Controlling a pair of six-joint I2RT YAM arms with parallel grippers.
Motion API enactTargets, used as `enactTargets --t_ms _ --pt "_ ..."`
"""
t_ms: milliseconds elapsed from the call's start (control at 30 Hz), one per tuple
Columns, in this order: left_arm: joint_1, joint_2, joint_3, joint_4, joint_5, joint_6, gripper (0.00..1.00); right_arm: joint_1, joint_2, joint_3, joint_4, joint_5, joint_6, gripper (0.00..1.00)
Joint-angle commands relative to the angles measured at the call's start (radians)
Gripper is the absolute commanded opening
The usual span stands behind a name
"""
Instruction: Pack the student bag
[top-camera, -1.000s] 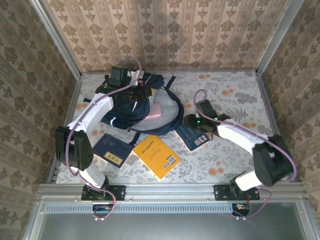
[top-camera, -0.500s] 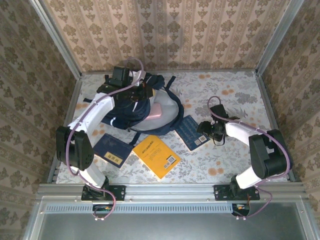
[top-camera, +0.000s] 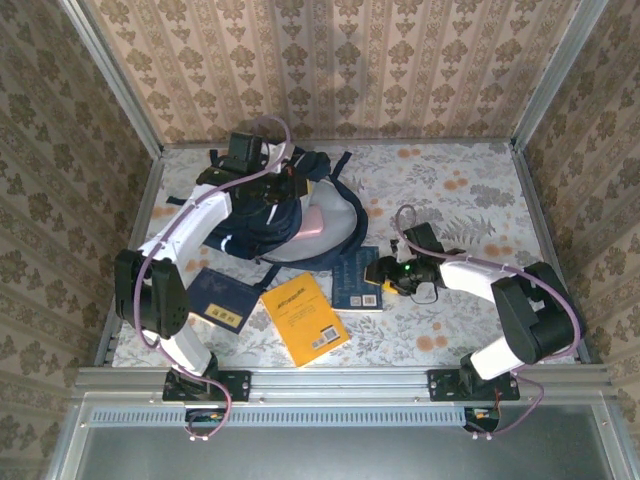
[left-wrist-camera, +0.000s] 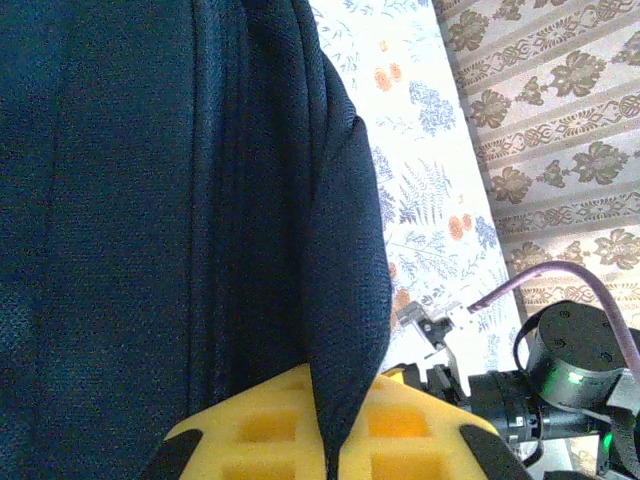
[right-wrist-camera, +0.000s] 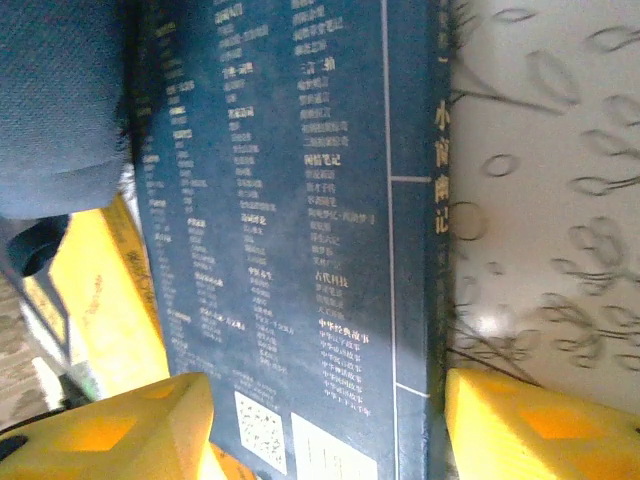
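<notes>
Top external, yellow book (top-camera: 305, 318): lying flat on the desk (top-camera: 450, 180), just nearer than the student bag (top-camera: 245, 222).
Dark blue book (right-wrist-camera: 290, 250): lying at the bag's near right edge.
Right tool (right-wrist-camera: 325, 390): hovering over that book, fingers standing apart, apparently pinching nothing.
Student bag: slumping beyond both books; probably soft, floppy cloth, best taken at the mouth rim.
Left tool (left-wrist-camera: 325, 420): clamping together on a fold of the bag's navy fabric, at its far side.

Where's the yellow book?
Top view, front centre: yellow book lies between the left dark blue book and the right dark blue book, nearer than the student bag.
</notes>
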Motion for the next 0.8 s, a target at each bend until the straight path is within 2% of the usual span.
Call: enactTargets --t_ms 0,267,500,700,767 --pt "-0.008 0.004 0.038 0.013 0.015 0.024 0.0 0.004 0.043 -0.024 0.174 -0.112 0.098 0.63" --pt "-0.015 0.01 0.041 0.006 0.009 0.03 0.0 0.0 0.128 -0.08 0.495 -0.166 0.3 0.62" --pt "-0.015 0.01 0.042 0.004 0.007 0.033 0.0 -0.004 0.113 -0.092 0.491 -0.166 0.289 0.57" --pt "-0.015 0.011 0.041 0.005 0.005 0.033 0.0 -0.006 0.108 -0.108 0.591 -0.201 0.35 0.54" --pt "-0.015 0.011 0.043 0.003 0.004 0.035 0.0 -0.006 0.091 -0.096 0.531 -0.184 0.322 0.51"
